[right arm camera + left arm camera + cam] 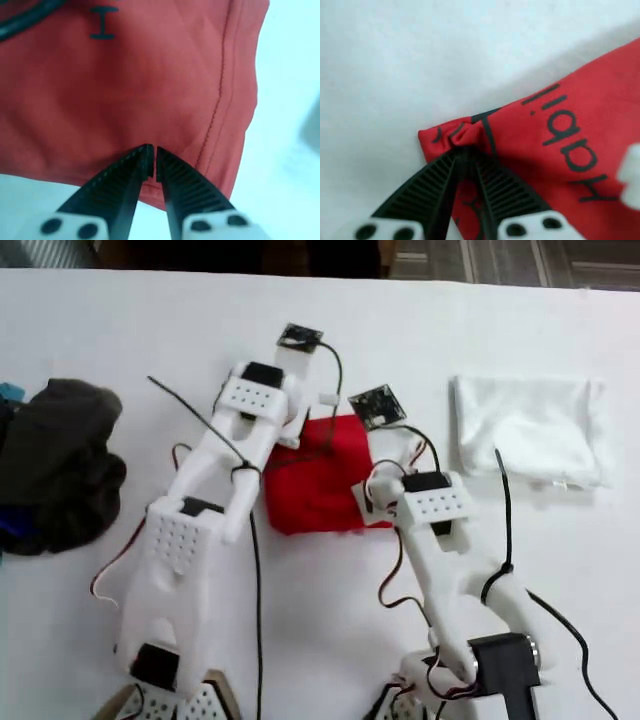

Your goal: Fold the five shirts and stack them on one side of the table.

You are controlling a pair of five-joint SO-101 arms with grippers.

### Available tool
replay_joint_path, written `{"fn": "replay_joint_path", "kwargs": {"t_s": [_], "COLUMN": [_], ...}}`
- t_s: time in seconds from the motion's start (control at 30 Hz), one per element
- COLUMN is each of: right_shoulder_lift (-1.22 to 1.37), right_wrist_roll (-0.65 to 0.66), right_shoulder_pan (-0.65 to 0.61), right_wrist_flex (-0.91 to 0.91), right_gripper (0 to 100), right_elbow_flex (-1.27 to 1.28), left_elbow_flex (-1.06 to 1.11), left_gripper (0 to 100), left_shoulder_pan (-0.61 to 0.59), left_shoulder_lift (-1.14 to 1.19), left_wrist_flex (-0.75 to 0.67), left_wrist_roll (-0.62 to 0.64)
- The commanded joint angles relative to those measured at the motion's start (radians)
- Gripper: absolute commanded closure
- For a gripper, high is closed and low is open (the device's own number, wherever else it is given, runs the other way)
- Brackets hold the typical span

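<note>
Red shirt (pixel 320 485) lies mid-tabletop between the two arms, already reduced to a compact, roughly square patch. Printed side up.

Left tool (pixel 468 152): jaws closed on one corner of the red shirt. The fabric is bunched into a small pucker at the tips, so the pinch looks firm. In the high view this is the far corner on the left arm's side.

Right tool (pixel 152 162): jaws closed to a thin slit, tips on the shirt's near edge beside a stitched seam. It appears to nip the cloth there. The grip looks shallower than the left one.

Reasoning: two pinch points on opposite sides let both arms lift or drag the cloth together without it sagging or unfolding. Judged step: a last fold or a carry of the red shirt.

White shirt (pixel 530 430) lies folded flat on the right side of the tabletop (pixel 120 330), well apart from the red one. Probable start of the stack.

Dark heap (pixel 60 465) of unfolded shirts sits at the left edge, a bit of blue showing beside it. Judged progress: one folded, one in hand, the rest waiting.

Risk: the right pinch slips if the pull is uneven.
</note>
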Motion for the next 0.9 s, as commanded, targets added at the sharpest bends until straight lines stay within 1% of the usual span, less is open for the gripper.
{"fn": "replay_joint_path", "kwargs": {"t_s": [0.0, 0.13, 0.27, 0.37, 0.53, 0.67, 0.73, 0.8, 0.87], "right_shoulder_lift": [-0.044, -0.042, -0.047, -0.053, -0.054, -0.068, -0.113, -0.18, -0.254], "right_wrist_roll": [-0.008, -0.008, -0.008, -0.008, -0.008, -0.009, -0.015, -0.058, -0.084], "right_shoulder_pan": [-0.001, -0.001, -0.002, 0.001, 0.001, 0.001, 0.001, 0.001, 0.002], "right_wrist_flex": [-0.012, -0.012, -0.059, -0.073, -0.068, -0.067, -0.05, -0.015, 0.022], "right_gripper": [97.8, 97.8, 97.8, 97.8, 97.8, 97.8, 97.8, 97.8, 97.8], "right_elbow_flex": [-0.005, 0.003, 0.04, 0.051, 0.051, 0.051, 0.052, 0.052, 0.052], "left_elbow_flex": [-0.015, -0.022, -0.094, -0.179, -0.334, -0.378, -0.377, -0.384, -0.374], "left_gripper": [97, 97, 97, 97, 97, 97, 97, 97, 97], "left_shoulder_pan": [-0.003, -0.011, -0.011, -0.011, -0.005, -0.005, -0.003, 0.0, 0.029], "left_shoulder_lift": [-0.011, -0.014, -0.032, -0.054, -0.083, -0.084, -0.092, -0.098, -0.132], "left_wrist_flex": [-0.009, 0.014, 0.1, 0.186, 0.367, 0.471, 0.483, 0.483, 0.486], "left_wrist_roll": [0.012, 0.011, 0.011, 0.011, 0.006, 0.006, 0.006, 0.005, 0.002]}}
